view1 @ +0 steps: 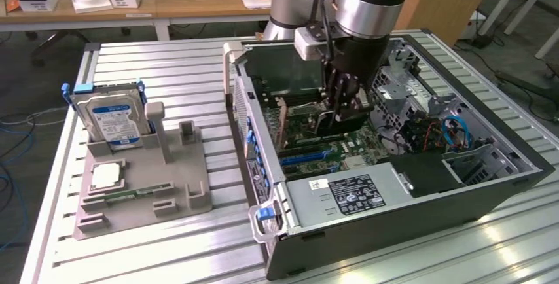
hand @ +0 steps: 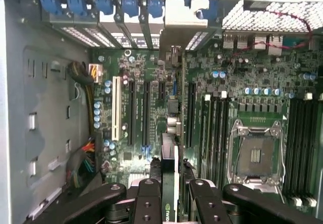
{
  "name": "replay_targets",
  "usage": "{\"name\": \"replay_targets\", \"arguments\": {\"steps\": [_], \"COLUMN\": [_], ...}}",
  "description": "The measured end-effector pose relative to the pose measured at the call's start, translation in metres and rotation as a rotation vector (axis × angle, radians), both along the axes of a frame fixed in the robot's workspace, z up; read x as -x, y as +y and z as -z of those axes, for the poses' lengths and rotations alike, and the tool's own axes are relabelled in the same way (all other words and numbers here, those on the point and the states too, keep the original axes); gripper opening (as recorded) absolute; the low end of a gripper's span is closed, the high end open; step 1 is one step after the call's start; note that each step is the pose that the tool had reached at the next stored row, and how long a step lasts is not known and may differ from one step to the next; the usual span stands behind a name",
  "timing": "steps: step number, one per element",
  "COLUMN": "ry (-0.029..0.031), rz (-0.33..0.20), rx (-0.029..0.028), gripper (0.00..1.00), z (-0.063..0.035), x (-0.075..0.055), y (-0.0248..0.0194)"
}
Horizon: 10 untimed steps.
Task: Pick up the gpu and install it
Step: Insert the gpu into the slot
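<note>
Gripper (hand: 170,193) is clamped on the gpu (hand: 170,183), card held edge-on between the two fingers (hand: 149,201), inside the open computer case (view1: 489,186). Wrist view: card's top edge runs up the middle of the frame, its metal bracket (hand: 174,57) up near the rear slot openings, card hanging just over the motherboard (hand: 151,77).

Judgement on the step: this is the seating phase. Card edge needs to stay parallel with the long black expansion slot (hand: 191,113) and square to the board; bracket has to drop into its rear opening at the same time. Any tilt and the connector will catch on the slot lip. Push straight down, no side load. Can't tell whether the edge has entered a slot yet.

Case contents: motherboard with empty CPU socket (hand: 256,156), memory slots, power supply (view1: 349,192) at the near end, drive bay cabling with blue cables (view1: 456,132).

Further off, grey fixture tray (view1: 144,195) holds an upright hard drive (view1: 112,117), a CPU (view1: 105,175) and a memory stick (view1: 131,194).
</note>
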<state>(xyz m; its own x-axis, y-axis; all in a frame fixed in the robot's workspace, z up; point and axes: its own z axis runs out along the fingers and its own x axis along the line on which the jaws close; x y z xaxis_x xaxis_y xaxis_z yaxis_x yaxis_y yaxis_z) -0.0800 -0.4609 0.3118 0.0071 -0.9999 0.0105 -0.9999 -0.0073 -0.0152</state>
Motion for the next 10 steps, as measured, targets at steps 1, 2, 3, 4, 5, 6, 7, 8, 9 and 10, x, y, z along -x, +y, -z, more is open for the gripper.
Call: {"name": "replay_targets", "arguments": {"steps": [1, 2, 3, 4, 5, 6, 7, 8, 9, 10], "ry": [0.0001, 0.0001, 0.0002, 0.0003, 0.0002, 0.0002, 0.0002, 0.0002, 0.0002, 0.0001], "rz": [0.0, 0.0, 0.0, 0.0, 0.0, 0.0, 0.0, 0.0, 0.0, 0.0], "rx": [0.0002, 0.0001, 0.0002, 0.0002, 0.0003, 0.0001, 0.0001, 0.0001, 0.0001, 0.0], "gripper": [0.26, 0.26, 0.26, 0.26, 0.26, 0.26, 0.26, 0.26, 0.26, 0.26], "z": [0.0007, 0.0013, 0.0022, 0.0038, 0.0056, 0.0074, 0.0093, 0.011, 0.0128, 0.0148], "x": [0.001, 0.002, 0.002, 0.002, 0.002, 0.002, 0.002, 0.002, 0.002, 0.002], "y": [0.0, 0.0, 0.0, 0.0, 0.0, 0.0, 0.0, 0.0, 0.0, 0.0]}}
